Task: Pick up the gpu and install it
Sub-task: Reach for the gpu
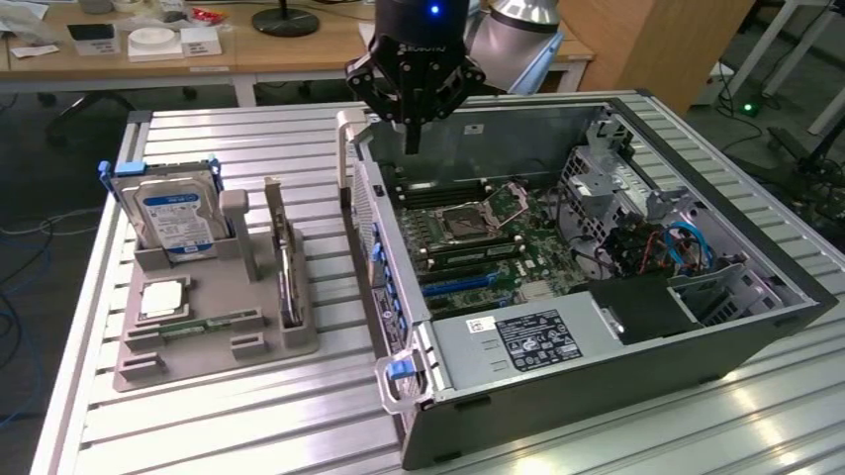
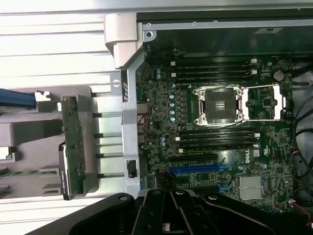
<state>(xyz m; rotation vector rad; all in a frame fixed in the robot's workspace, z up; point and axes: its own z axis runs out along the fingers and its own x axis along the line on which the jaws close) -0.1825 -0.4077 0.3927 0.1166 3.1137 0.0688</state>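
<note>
gpu [image 1: 285, 267] — lower edge hidden in holder [image 1: 198, 348] | label [image 1: 535, 336] print — unreadable

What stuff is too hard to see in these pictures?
- gpu: exterior view, standing edge-on, so its flat faces are hidden; the grey holder covers its bottom.
- Words on the power supply label: exterior view, too small.
- Motherboard: exterior view, partly hidden behind the power supply.

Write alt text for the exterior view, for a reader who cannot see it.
A black robot end effector, shut and empty, hangs over an open grey computer case, near its rim. To the exterior view's left, the thin dark gpu card stands upright in a grey plastic holder beside a silver hard drive with a blue-white label.
</note>
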